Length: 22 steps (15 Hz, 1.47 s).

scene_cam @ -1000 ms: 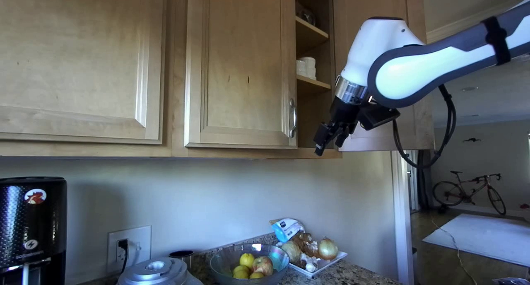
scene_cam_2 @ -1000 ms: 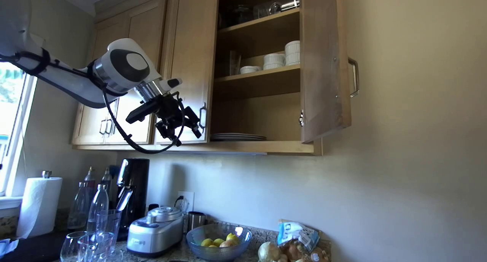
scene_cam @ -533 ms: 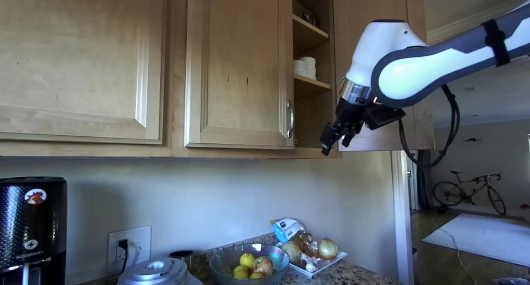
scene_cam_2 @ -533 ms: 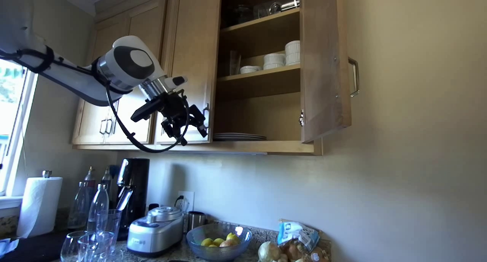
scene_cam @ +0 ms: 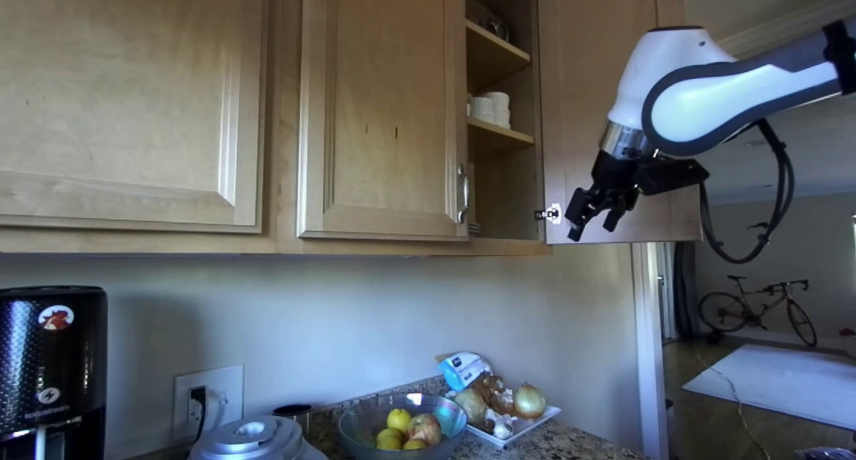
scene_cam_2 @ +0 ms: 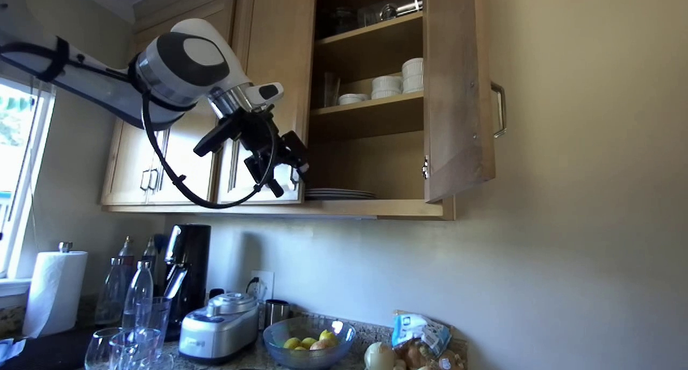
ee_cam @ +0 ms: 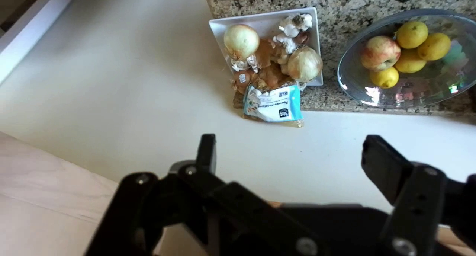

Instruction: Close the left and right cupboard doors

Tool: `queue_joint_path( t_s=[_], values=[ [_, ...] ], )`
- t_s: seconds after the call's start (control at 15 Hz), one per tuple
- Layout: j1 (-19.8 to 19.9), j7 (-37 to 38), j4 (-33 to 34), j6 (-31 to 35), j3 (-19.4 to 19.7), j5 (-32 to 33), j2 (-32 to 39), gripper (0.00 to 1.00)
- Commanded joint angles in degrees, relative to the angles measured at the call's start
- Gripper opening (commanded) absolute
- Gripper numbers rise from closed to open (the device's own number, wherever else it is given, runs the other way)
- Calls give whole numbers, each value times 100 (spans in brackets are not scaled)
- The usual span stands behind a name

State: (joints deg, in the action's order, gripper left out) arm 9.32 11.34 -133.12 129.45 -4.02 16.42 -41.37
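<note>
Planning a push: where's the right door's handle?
In an exterior view, the handle is right of the shelves, on the outer face of the right door.

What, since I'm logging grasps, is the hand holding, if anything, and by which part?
Nothing is held: the hand is open, its fingers apart in the wrist view, with only the wall showing between their tips.

Left cupboard door point(scene_cam: 382, 112) sits nearer closed than a second ago; in an exterior view it now hides more of the plates point(scene_cam_2: 339, 193). My gripper point(scene_cam: 593, 227) is farther right in an exterior view, gap to that door wider, lower hinge point(scene_cam: 552, 214) on the right cupboard door point(scene_cam: 582, 99) now uncovered. My arm point(scene_cam_2: 206, 54) rides higher.
</note>
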Motion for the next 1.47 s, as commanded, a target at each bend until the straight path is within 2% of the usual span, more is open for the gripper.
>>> queue_joint_path(
  t_s=[0.0, 0.4, 0.87, 1.13, 1.2, 1.4],
  values=[
    [141, -181, -313, 46, 317, 103, -663, 100],
    [675, -408, -197, 158, 725, 366, -978, 100],
    [1224, -577, 64, 265, 1112, 771, -918, 100],
    [1262, -765, 232, 275, 1379, 772, -823, 100],
    [1260, -651, 178, 152, 1253, 705, -866, 100],
    [1268, -700, 213, 155, 1339, 698, -858, 100]
  ],
)
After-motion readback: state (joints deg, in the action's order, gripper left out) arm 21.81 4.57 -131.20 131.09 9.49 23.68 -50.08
